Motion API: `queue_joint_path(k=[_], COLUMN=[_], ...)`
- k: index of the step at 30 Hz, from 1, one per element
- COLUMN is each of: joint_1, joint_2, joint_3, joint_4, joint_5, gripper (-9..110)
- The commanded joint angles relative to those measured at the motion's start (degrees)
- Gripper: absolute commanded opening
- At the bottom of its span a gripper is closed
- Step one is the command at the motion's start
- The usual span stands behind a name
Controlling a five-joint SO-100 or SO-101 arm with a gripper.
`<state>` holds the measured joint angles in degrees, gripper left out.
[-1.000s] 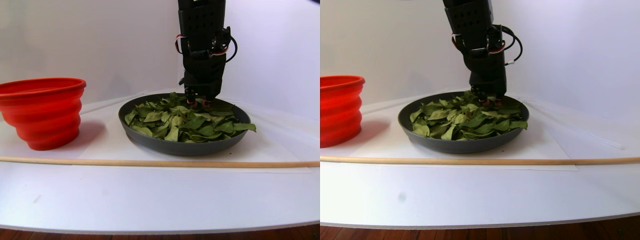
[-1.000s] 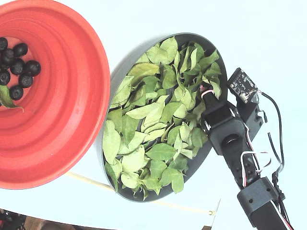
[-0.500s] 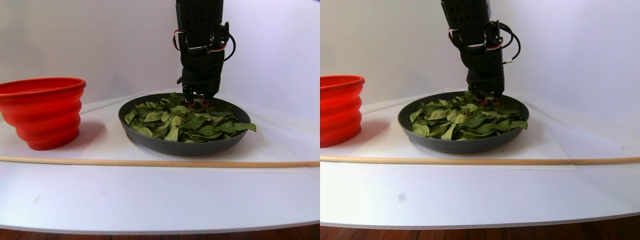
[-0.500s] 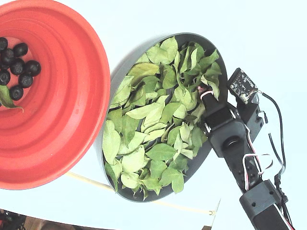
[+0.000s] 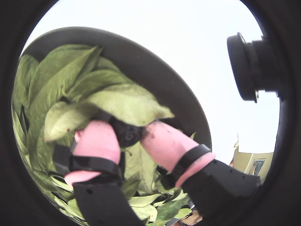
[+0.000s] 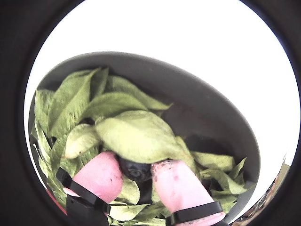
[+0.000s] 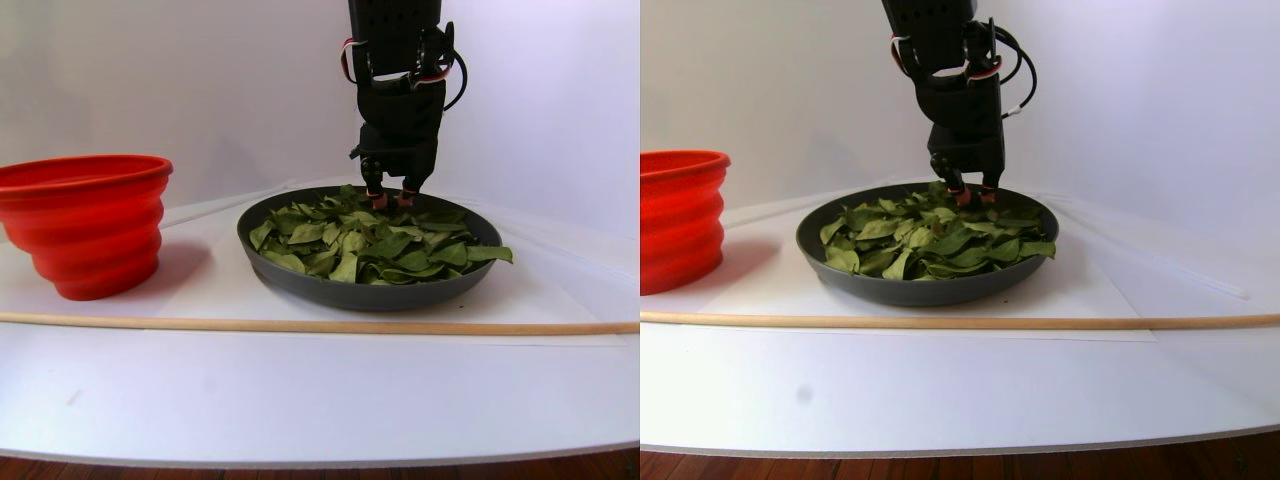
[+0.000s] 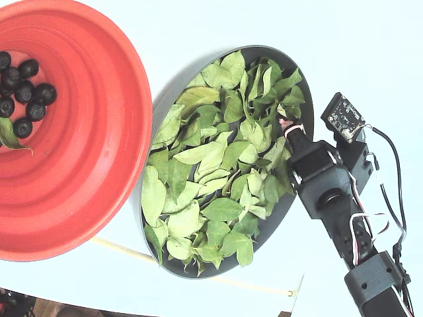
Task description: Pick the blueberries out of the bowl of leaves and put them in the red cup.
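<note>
My gripper is shut on one dark blueberry, pinched between the pink fingertips. A green leaf lies across the berry and the tips in both wrist views. In the stereo pair view the gripper is down among the leaves at the back of the dark grey bowl. The fixed view puts the gripper near the bowl's right rim. The red cup stands left of the bowl and holds several blueberries and one leaf.
A thin wooden rod lies across the table in front of the bowl and cup. Both stand on a white sheet. The arm carries a small circuit board and loose wires. The table's front edge shows low in the stereo pair view.
The gripper has barely moved, its tips still down among the leaves. Bowl, leaves and cup have stayed put.
</note>
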<state>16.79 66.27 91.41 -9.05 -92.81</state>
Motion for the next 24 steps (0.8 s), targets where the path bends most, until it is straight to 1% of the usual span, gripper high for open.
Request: queue_joint_path(k=[1, 24], joint_1=[-0.26, -3.60], joint_2=[10.02, 19.16], joint_3=[0.00, 7.65], joint_4=[1.23, 6.59], joint_5=[0.00, -0.18], gripper=[10, 10])
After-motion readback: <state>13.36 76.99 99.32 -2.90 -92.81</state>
